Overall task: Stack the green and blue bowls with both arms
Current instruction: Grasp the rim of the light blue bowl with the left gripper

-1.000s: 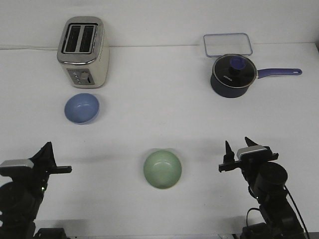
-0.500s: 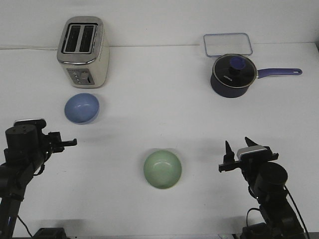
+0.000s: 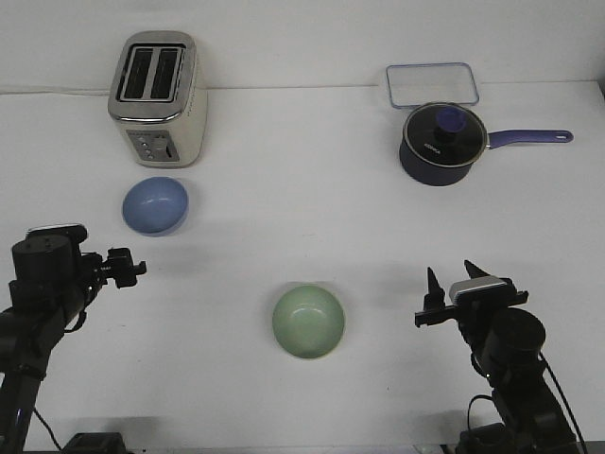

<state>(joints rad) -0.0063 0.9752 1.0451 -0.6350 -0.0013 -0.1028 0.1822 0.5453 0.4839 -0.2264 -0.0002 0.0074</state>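
Matte white table faces you. Your round blue bowl (image 3: 155,205) sits at ten o'clock, green bowl (image 3: 308,322) at six. Left gripper (image 3: 126,268) grip unclear; right gripper (image 3: 451,285) pointed fingers spread, empty.

At far left stands a cream and silver toaster (image 3: 157,97) with dark slots. Nearer lies a periwinkle blue bowl (image 3: 155,205); a pale sage green bowl (image 3: 308,322) sits at near centre. Far right, a dark navy saucepan (image 3: 440,145) has a purple handle and knob. The table (image 3: 302,189) is plain white; both arms are black.
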